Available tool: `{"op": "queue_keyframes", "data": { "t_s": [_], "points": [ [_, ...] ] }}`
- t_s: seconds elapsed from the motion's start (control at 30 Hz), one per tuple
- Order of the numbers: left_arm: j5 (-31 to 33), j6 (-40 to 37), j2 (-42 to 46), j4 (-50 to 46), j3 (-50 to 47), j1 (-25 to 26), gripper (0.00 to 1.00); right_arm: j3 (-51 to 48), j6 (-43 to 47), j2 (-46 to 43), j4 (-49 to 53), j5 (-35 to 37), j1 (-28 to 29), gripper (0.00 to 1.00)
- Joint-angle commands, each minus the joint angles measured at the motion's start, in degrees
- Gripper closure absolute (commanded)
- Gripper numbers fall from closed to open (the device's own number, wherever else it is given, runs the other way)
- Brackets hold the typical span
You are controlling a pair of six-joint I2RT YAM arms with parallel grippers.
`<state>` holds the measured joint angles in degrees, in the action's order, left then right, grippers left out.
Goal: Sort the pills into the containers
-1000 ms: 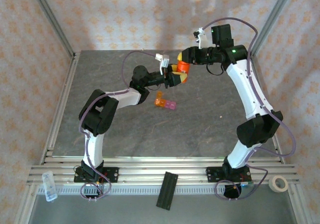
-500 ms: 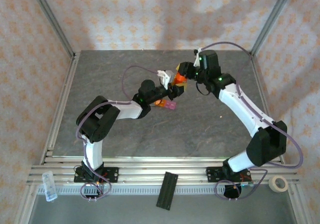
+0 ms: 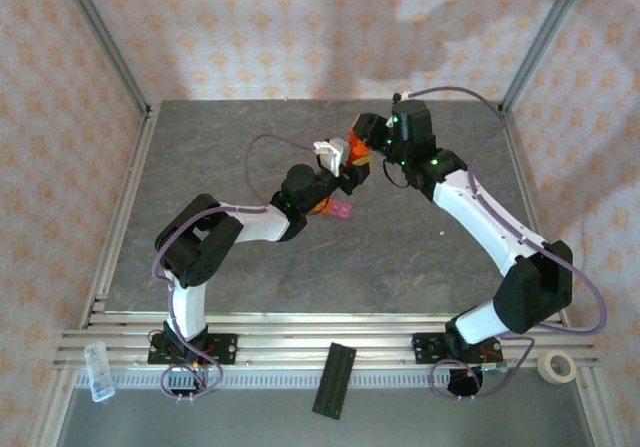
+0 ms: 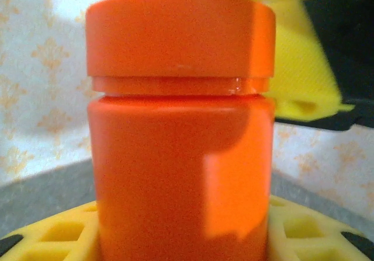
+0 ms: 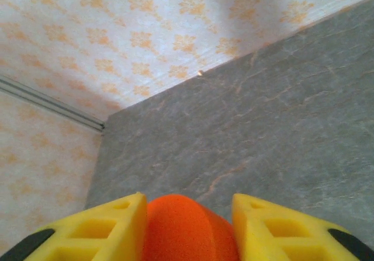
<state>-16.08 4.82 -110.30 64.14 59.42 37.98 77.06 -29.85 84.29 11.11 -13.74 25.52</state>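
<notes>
An orange cylindrical bottle [image 4: 175, 156] stands upright in my left gripper [image 4: 181, 237], which is shut on its body; yellow fingers [image 4: 52, 235] flank it. From above, the bottle [image 3: 361, 155] hangs over the middle back of the table. My right gripper [image 5: 187, 214] comes down on the bottle's cap [image 5: 184, 229], and its yellow fingers [image 5: 105, 226] touch the cap on both sides. The containers [image 3: 341, 210], a short pink and orange strip, lie on the table just below my left gripper [image 3: 347, 172], partly hidden by it. The pills are out of view.
Grey stone-patterned table [image 3: 420, 257] with patterned walls on three sides. Aluminium rails [image 3: 320, 335] run along the near edge. Beyond them lie a black bar [image 3: 334, 379], a clear plastic piece [image 3: 98, 370] and a tape roll [image 3: 557, 367].
My right arm has come down a little, staying over the bottle's cap. My left arm has come down a little, holding the bottle over the strip.
</notes>
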Motion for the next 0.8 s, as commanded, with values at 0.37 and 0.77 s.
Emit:
{"op": "queue_keyframes", "data": {
  "t_s": [0.37,0.77],
  "points": [
    [-28.1,17.0,-2.2,7.5,9.3,-8.0,1.00,22.9,20.6,0.3,24.1,-23.3,-9.9,0.19],
    [-40.3,25.5,-5.0,7.6,15.1,-8.8,1.00,34.8,31.9,10.6,37.5,-32.6,-9.9,0.21]
  ]
}}
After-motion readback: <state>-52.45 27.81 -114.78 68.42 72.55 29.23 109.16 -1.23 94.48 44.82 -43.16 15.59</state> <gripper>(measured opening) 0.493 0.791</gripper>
